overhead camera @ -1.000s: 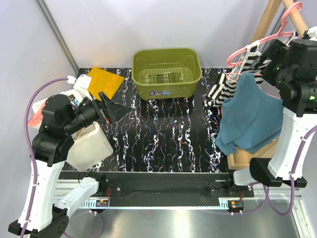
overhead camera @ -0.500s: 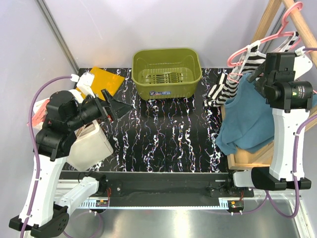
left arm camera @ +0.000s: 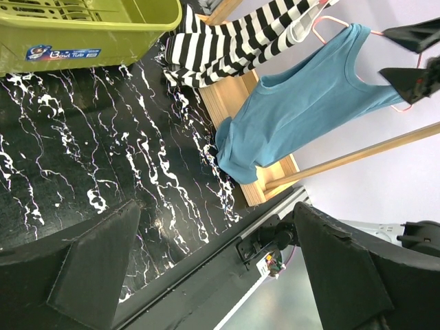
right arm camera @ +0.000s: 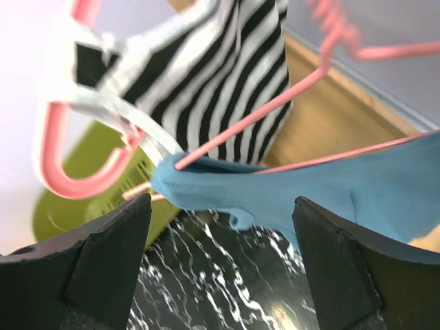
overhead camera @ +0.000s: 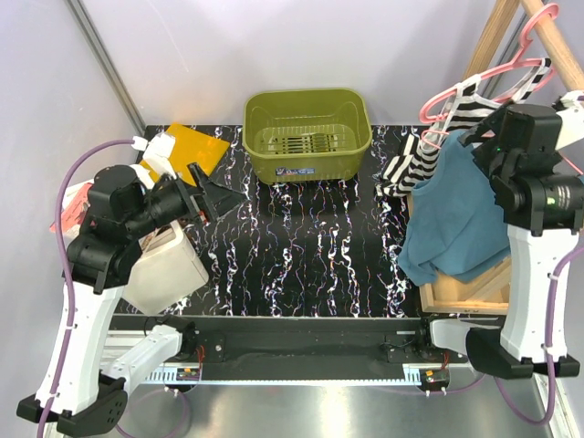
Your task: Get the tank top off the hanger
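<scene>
Right wrist view: the right gripper is spread wide and holds nothing, and the hanger shows in the gap between its fingers. The blue tank top hangs on this pink hanger, one strap looped over the hanger's end. Its body drapes below the hanger onto the wooden rack. A striped top hangs just beside the hanger. The green basket sits well left of the hanger. Farther left of the hanger, the left gripper is also wide open and holds nothing, above the table.
</scene>
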